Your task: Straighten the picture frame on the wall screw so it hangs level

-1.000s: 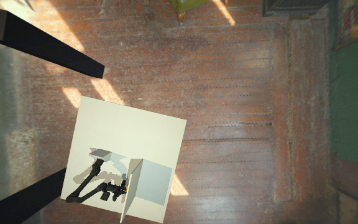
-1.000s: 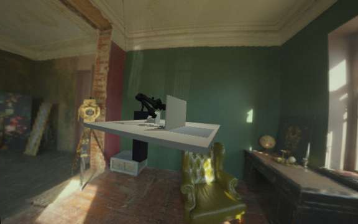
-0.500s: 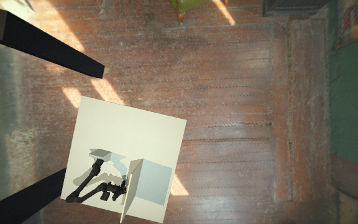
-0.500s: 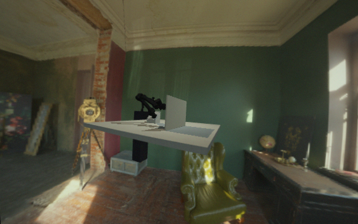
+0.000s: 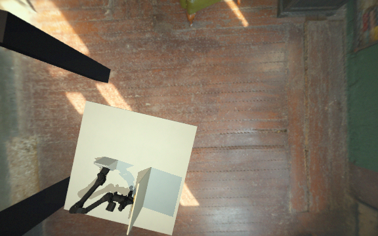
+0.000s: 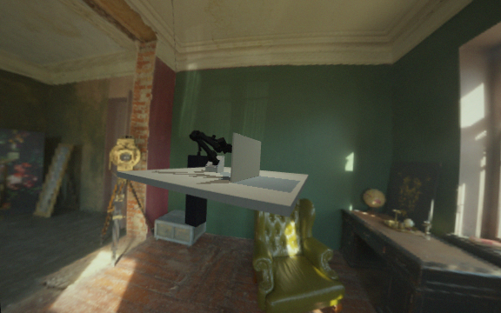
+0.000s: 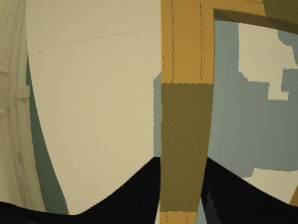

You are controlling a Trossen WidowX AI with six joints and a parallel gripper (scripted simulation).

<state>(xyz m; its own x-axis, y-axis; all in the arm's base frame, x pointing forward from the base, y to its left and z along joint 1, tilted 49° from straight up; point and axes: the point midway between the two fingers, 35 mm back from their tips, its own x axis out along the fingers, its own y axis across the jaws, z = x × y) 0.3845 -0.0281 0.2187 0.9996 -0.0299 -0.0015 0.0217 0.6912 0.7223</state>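
With the end effector (image 7: 181,219) pinching one side bar of the picture frame (image 7: 186,96) against the wall panel (image 7: 93,96), lifting too far could unhook the hidden strip and drop it.

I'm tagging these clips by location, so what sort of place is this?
Probably an old lived-in room, a study or parlour: a green tufted armchair, a dark desk with a globe, and a worn wooden floor. The arm works on a pale table set up in it.
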